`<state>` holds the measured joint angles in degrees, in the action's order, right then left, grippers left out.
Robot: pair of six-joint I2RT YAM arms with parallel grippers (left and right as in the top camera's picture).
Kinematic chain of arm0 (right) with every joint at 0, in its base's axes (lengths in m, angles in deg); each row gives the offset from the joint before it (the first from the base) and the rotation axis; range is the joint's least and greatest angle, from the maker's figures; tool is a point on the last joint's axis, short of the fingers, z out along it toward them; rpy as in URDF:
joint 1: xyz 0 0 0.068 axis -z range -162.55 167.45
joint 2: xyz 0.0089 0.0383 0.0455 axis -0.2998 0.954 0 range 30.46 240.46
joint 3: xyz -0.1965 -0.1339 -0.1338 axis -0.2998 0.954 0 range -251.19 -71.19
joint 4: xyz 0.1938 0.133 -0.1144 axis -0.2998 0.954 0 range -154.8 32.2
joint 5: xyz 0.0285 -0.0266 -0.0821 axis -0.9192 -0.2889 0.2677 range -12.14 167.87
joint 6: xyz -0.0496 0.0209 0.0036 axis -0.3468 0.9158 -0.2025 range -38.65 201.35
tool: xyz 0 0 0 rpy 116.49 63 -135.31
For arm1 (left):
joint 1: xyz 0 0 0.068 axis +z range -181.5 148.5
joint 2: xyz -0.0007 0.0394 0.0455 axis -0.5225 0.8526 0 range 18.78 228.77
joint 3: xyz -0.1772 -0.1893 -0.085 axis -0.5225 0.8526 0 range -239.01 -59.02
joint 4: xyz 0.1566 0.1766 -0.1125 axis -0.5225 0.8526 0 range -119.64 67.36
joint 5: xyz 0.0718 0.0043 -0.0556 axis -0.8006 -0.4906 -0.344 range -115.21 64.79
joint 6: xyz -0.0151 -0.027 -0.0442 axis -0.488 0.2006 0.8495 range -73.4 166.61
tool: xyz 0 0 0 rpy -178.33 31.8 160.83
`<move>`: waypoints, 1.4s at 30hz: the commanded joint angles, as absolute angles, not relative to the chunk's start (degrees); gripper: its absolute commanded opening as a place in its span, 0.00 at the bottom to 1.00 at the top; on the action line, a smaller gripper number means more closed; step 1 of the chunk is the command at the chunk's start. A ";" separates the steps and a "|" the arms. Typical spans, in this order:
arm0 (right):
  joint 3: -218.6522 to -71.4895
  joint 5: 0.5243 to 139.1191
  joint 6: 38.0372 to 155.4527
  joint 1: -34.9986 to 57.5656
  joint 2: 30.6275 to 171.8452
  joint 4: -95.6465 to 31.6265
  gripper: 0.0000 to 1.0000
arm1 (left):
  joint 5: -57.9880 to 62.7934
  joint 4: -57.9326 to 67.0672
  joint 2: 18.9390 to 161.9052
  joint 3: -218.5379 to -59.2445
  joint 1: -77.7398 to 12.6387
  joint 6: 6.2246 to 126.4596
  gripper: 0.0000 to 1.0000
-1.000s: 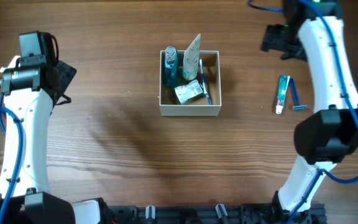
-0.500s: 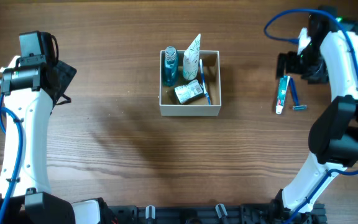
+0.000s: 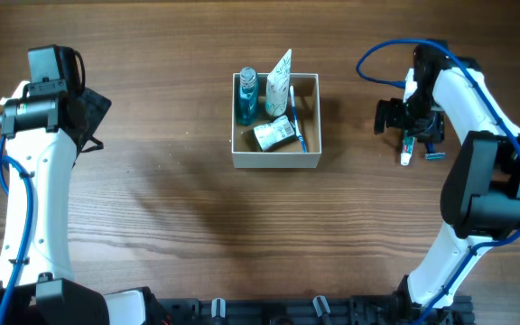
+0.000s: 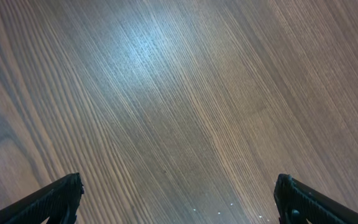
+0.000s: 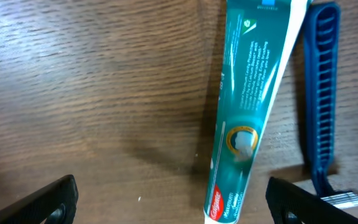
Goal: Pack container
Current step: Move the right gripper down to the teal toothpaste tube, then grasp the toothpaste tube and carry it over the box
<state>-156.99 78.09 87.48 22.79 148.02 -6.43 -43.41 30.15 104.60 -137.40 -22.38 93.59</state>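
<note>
Wood table (image 3: 152,190) — container (image 3: 275,162) well left of right hand (image 5: 176,204).

Teal tube (image 5: 247,112); blue, seemingly ribbed razor (image 5: 321,93)

Wooden table (image 3: 152,226) carries container (image 3: 275,161) mid-table; toothpaste tube (image 5: 247,112) and blue razor (image 5: 321,93) side by side, well right of it

— Where are we looking?
— A robotics lab: a white robot arm (image 3: 34,199) trailing blue cable is standing at the left of a wood-grain bench (image 3: 170,226), a second arm (image 3: 463,95) is bending over its right side, and a black mounting frame (image 3: 269,311) is lining the near edge.
</note>
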 commanded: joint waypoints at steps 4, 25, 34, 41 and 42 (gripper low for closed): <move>-154.02 78.93 89.25 22.86 147.37 -9.81 0.98 | -44.35 30.15 103.70 -138.08 -22.11 93.32 1.00; -153.98 79.82 89.25 22.88 150.32 -13.20 0.78 | -44.35 30.17 103.70 -138.08 -22.11 93.32 1.00; -153.98 82.16 89.25 22.88 150.38 -13.27 0.77 | -44.33 30.17 103.70 -138.08 -22.11 93.32 1.00; -153.98 82.16 89.20 22.88 150.38 -14.16 0.73 | -44.35 30.15 103.70 -138.08 -22.11 93.32 1.00; -153.98 82.16 89.23 22.88 150.38 -14.25 0.72 | -44.35 30.15 103.70 -138.08 -22.11 93.32 1.00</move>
<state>-154.35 80.91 89.05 22.79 148.87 -13.84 -43.41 30.15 104.60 -137.40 -22.38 93.59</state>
